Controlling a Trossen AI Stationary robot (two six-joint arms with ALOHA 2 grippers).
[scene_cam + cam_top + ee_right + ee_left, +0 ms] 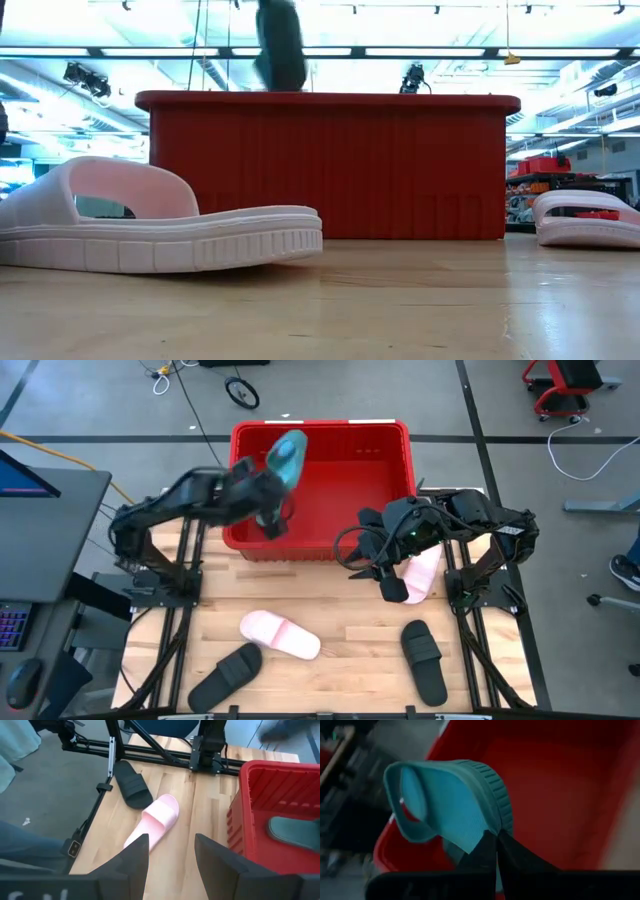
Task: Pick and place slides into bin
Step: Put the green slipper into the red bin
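My left gripper (272, 488) is shut on a dark green slide (287, 457), held in the air over the left part of the red bin (395, 430). The slide shows blurred above the bin's rim in the low view (280, 45). A second green slide (295, 832) lies inside the bin. My right gripper (393, 588) is open and empty, just in front of the bin, beside a pale pink slide (425, 572) that lies flat on the table. Another pink slide (280, 635) and two black slides (225, 675) (425, 660) lie on the near part of the table. My left gripper pinches the green slide's sole edge (487, 832) between its two fingers, at the end away from the strap (405, 795). The slide is lifted clear and sticks out beyond the fingertips, over the bin.
The bin stands at the table's far middle. Both arms' metal frames (160, 575) (480, 585) stand at the table's left and right sides. Bare wood lies between the near slides (350, 660). Beyond the table are a desk with a monitor (40, 490) and cables on the floor.
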